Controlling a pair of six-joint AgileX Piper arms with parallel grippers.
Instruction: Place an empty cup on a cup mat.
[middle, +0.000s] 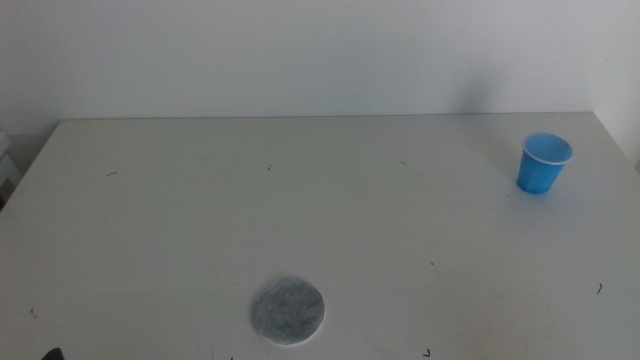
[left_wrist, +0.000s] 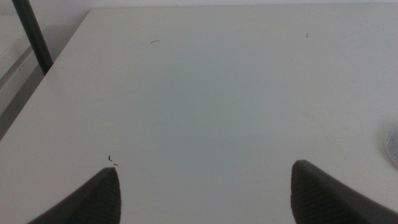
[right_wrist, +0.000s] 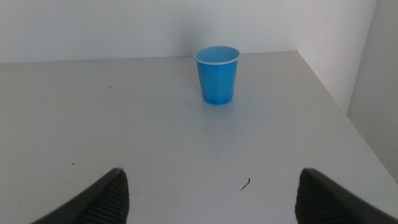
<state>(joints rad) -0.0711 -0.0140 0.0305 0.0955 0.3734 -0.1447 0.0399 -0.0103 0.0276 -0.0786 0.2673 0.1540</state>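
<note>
Right gripper (right_wrist: 208, 205) is spread wide, holding nothing, with the cup (right_wrist: 217, 74) standing upright ahead of it near the bench's (middle: 300, 200) far right corner. Left gripper (left_wrist: 205, 199) waits, wide too. Light cup — a bump could tip it. The mat (middle: 288, 311) lies well apart — a long carry.

Cups: one (middle: 544, 163), blue, upright; same cup in right wrist view (right_wrist: 217, 74).
Mats: one (middle: 288, 310), round, grey-white; sliver of its edge in left wrist view (left_wrist: 393, 143).
Tables: one (middle: 300, 200), white.
Grippers: two. Left (left_wrist: 205, 194), two dark jaws counted, set wide apart. Right (right_wrist: 211, 196), two dark jaws counted, set wide apart.
Dark legs or posts off table edge: one (left_wrist: 32, 34), left wrist view only.
</note>
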